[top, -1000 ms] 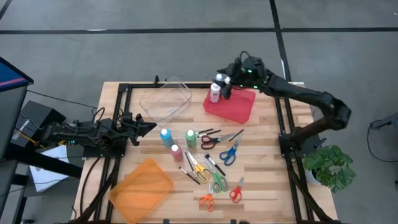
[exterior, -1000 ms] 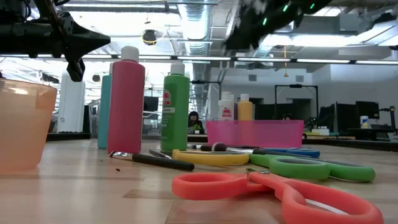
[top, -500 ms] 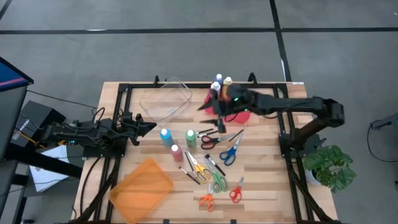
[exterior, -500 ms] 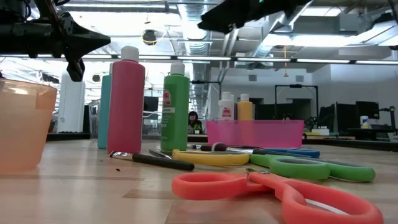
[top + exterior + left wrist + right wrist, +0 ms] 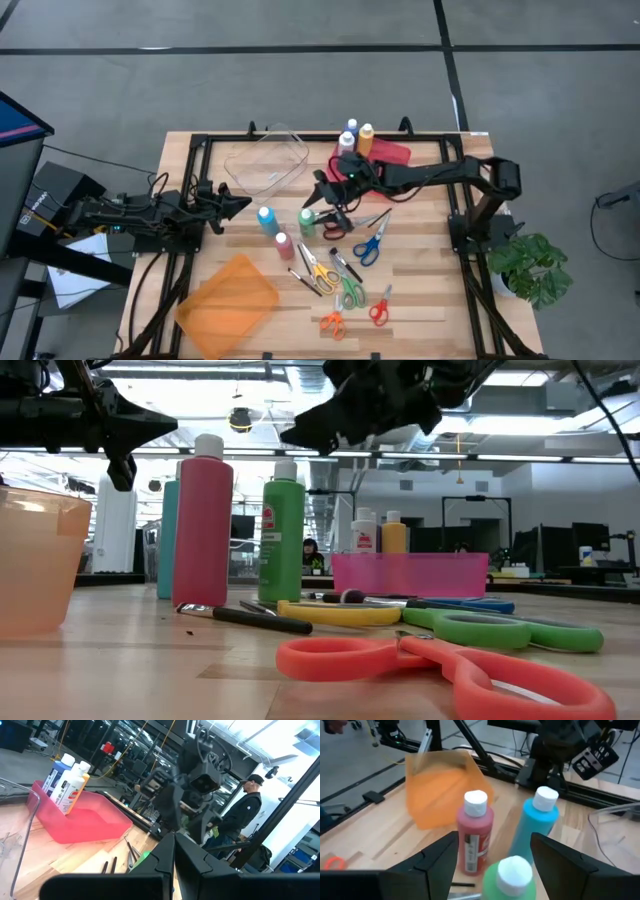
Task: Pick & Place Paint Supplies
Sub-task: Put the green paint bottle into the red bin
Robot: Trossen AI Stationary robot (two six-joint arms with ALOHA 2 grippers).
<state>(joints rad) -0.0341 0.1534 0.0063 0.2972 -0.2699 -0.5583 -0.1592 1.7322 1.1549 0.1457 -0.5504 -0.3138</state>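
1. The right gripper (image 5: 318,205) hangs above the green bottle (image 5: 306,219) at mid-tabletop, its fingers (image 5: 440,857) spread wide to either side of the bottle's white cap and holding nothing.
2. The green bottle stands upright, with the blue bottle (image 5: 266,218) and the pink bottle (image 5: 283,244) upright just beside it.
3. Three more bottles, one white (image 5: 347,142), one blue and one yellow (image 5: 366,137), stand upright at the far end of the red tray (image 5: 393,153).
4. The left gripper (image 5: 238,203) waits at the tabletop's left side, fingers pressed together and empty.
5. Scissors (image 5: 370,246) and paintbrushes (image 5: 343,263) lie scattered on the wooden tabletop (image 5: 420,290) near the bottles.
6. An orange bin (image 5: 228,303) sits at the near left, and a clear bin (image 5: 266,160) at the far left.
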